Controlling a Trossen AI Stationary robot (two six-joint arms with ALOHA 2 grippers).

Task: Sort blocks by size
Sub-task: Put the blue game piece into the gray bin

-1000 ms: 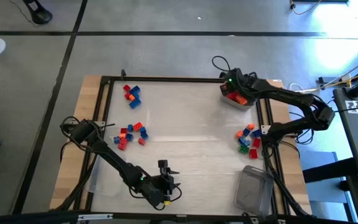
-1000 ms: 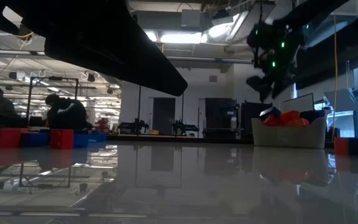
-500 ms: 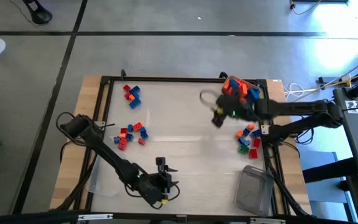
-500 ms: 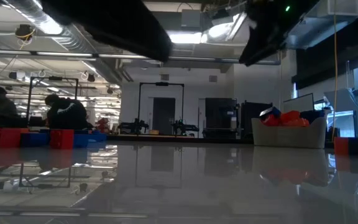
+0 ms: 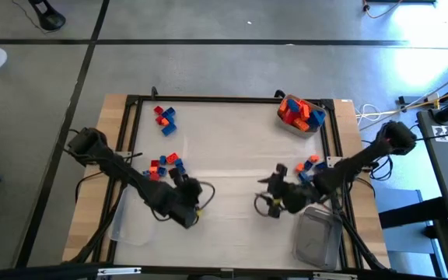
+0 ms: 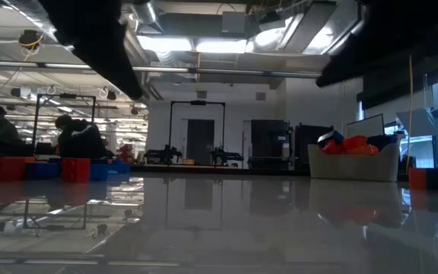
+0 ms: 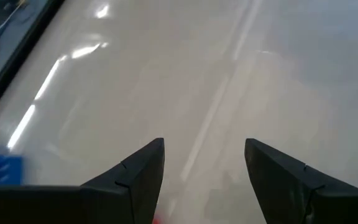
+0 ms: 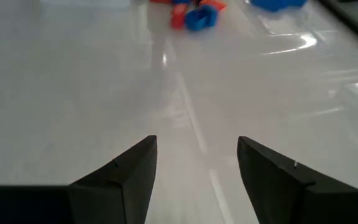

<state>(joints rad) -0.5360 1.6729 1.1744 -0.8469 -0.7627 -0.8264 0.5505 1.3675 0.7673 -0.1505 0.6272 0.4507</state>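
Observation:
The blocks lie in loose heaps: one at the far left (image 5: 164, 117), one at mid left (image 5: 166, 166) and one at the right edge (image 5: 309, 171). More red, orange and blue blocks fill a clear tub (image 5: 300, 114) at the far right, also seen in the low view (image 6: 353, 160). My left gripper (image 5: 195, 191) hangs open above bare table just near of the mid-left heap, nothing between its fingers (image 7: 143, 168). My right gripper (image 5: 264, 196) hangs open over the table's middle right, pointing toward the mid-left heap (image 8: 194, 15), with nothing between its fingers (image 8: 129, 168).
An empty clear tub (image 5: 317, 237) stands at the near right corner, close under my right arm. Another clear tub (image 5: 131, 225) lies at the near left. A dark frame (image 5: 232, 99) borders the table. Bare table (image 5: 232, 155) lies between the heaps. People sit in the room behind (image 6: 78, 141).
My right gripper has swung away from the filled tub at the far right toward the table's near edge, turning as it went, and now hangs over the middle right. My left gripper has risen from near the table's near edge and gone toward the mid-left heap, tipping its fingers.

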